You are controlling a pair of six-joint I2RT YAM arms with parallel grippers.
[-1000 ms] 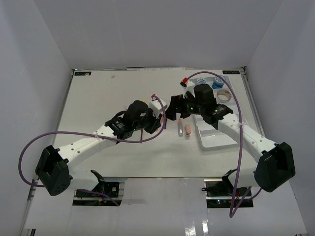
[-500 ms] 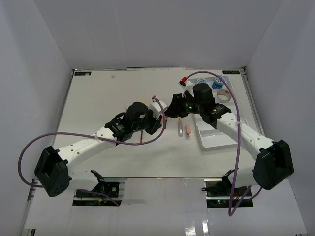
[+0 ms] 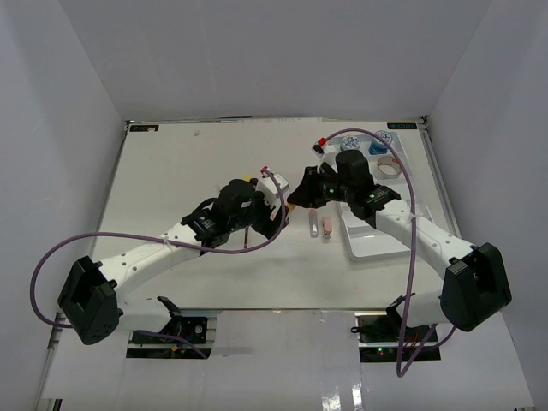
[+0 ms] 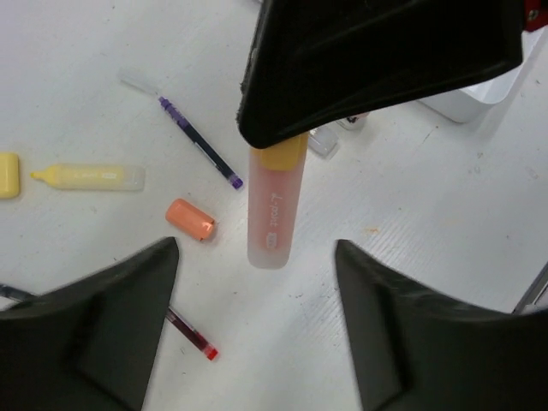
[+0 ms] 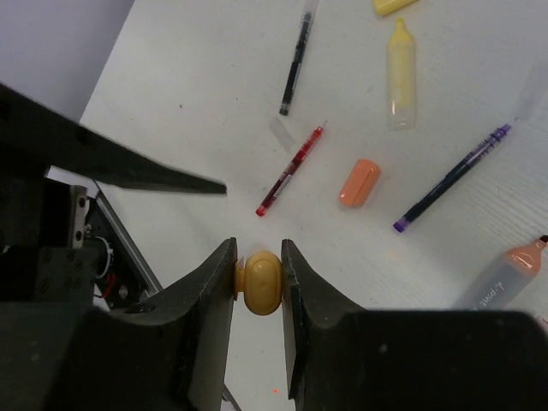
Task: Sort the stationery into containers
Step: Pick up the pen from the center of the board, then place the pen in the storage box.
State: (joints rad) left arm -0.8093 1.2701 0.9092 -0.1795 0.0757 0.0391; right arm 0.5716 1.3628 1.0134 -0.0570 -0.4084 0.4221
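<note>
The left end effector is held released, clear of a translucent orange plastic highlighter suspended left of the white divided plastic tray. Its yellow end is clenched by the right end effector, seemingly for delivery there. That pinch is shown plainly by the right wrist view.

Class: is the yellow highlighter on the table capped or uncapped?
Uncapped. The yellow highlighter shows its bare tip; a yellow cap lies apart from it.
</note>
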